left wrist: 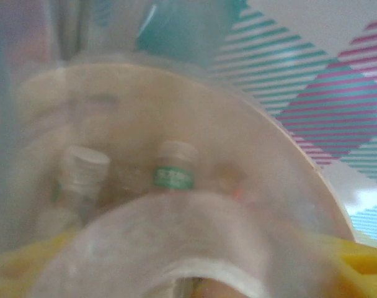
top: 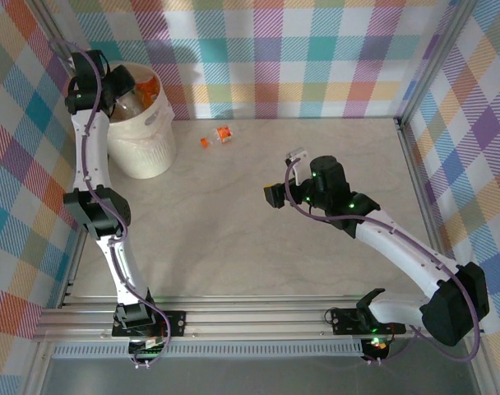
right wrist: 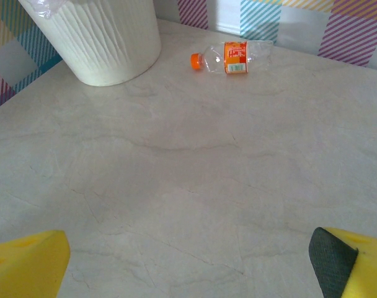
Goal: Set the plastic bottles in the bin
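My left gripper (top: 121, 87) hangs over the cream-white bin (top: 143, 140) at the back left. In the left wrist view its yellow fingers (left wrist: 15, 257) stand wide apart, and a blurred clear plastic bottle (left wrist: 176, 242) lies close between them above the bin's inside; I cannot tell whether it touches them. Below it in the bin are a bottle with a green label (left wrist: 173, 167) and a white-capped one (left wrist: 83, 171). Another bottle with an orange label and cap (top: 217, 136) (right wrist: 229, 57) lies on the table right of the bin (right wrist: 108, 37). My right gripper (top: 275, 196) (right wrist: 188, 273) is open and holds nothing, mid-table.
Plaid walls close in the table at the back, left and right. A metal rail runs along the right edge (top: 414, 164). Bare marbled tabletop (right wrist: 188, 161) stretches between my right gripper and the lying bottle.
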